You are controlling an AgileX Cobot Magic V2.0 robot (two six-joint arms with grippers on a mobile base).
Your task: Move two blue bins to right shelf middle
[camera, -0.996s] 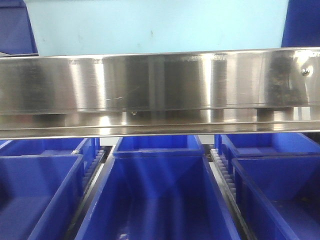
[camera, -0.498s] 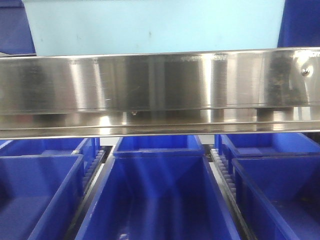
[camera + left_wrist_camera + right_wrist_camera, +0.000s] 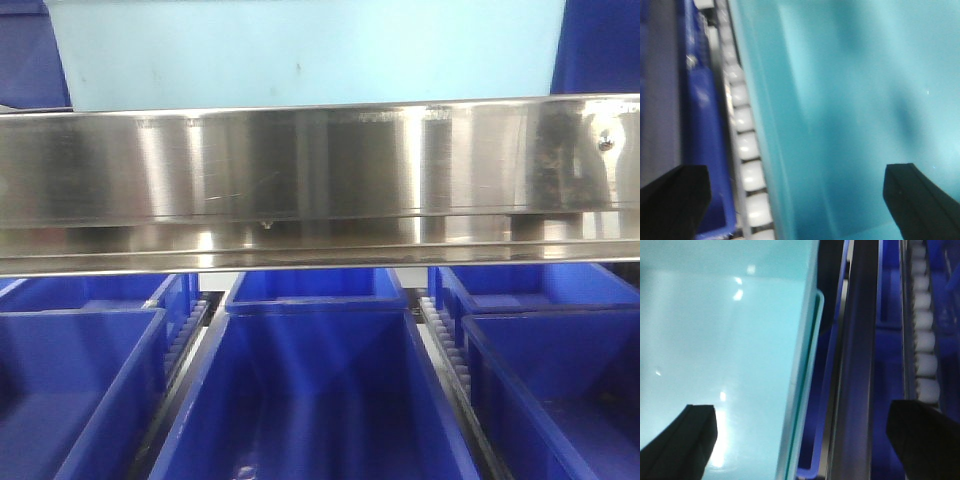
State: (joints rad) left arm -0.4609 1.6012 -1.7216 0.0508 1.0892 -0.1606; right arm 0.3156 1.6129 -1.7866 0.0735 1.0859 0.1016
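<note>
Middle shelf tier [image 3: 320, 170] fills the centre band of the front view with its shiny steel rail. The pale blue bin [image 3: 300, 50] sits behind and above that rail at top centre, so it is probably on the tier or very nearly. Only one pale bin is in view; the second is not seen. Dark blue bins [image 3: 315, 390] line the bottom of the frame, one level down. Left hand [image 3: 797, 200] is spread wide and grips nothing: one fingertip lower left over a dark blue bin, the other lower right over the pale bin's inside, with its wall running between. Right hand [image 3: 805, 440] is also spread wide and empty, fingertips lower left and lower right, straddling the bin's other wall. White rollers [image 3: 747, 145] run beside the bin in both wrist views. Risks, as a judgement:
- The bin may drift on rollers once let go or nudged.
- If the hands shut off-centre, an outer fingertip could snag a dark blue bin or the rollers.
- The smooth walls could slip, and uneven grips would tilt the bin into the rail.

Wrist views are blurred, so contact is unclear.
</note>
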